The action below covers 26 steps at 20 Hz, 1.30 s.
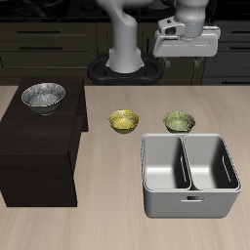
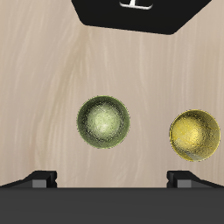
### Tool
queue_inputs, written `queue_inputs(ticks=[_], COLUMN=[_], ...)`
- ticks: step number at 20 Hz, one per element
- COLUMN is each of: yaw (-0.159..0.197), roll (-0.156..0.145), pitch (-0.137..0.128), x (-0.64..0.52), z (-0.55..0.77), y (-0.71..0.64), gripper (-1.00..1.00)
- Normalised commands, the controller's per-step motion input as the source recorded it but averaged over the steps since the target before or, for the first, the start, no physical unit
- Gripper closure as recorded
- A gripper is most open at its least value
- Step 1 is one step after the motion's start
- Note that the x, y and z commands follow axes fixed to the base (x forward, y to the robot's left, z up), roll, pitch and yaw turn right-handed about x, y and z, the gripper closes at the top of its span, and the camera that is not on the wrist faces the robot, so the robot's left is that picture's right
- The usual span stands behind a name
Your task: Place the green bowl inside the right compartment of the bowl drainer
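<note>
Evidently, nothing is yet being carried: the green bowl (image 1: pixel 179 121) (image 2: pixel 106 122) is being left on the table behind the bowl drainer (image 1: pixel 189 203), whose wells are being kept empty, while the gripper (image 1: pixel 186 39) is being held spread, ungrasping, high above.

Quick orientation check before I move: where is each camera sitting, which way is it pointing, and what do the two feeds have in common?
Exterior view: in front of the table and above it, looking back at the arm; shows the gripper raised over the table, the bowl drainer, a silver bowl on a dark cabinet.
Wrist view: on the gripper, looking straight down at the tabletop; two dark fingers show, spread apart.
Shared: the green bowl and the yellow bowl.
</note>
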Motion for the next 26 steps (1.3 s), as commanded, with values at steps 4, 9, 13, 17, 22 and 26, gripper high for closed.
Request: queue_inputs(ticks=[4,9,13,17,22,26], yaw=[-0.008,-0.015,-0.001,-0.006,-0.005,-0.012], roll=[-0.007,-0.022,0.000,-0.007,0.004,-0.008], pitch=[0.006,-0.008,-0.002,0.001,0.018,0.003], x=[0.07,0.04,-0.06,-0.06,-0.05,-0.04], z=[-0.09,-0.21,-0.28,-0.34,-0.28,-0.35], y=[-0.06,-0.05,0.02,-0.04,0.02,0.03], gripper=[-1.00,-1.00,-1.00,-1.00,-1.00,-1.00])
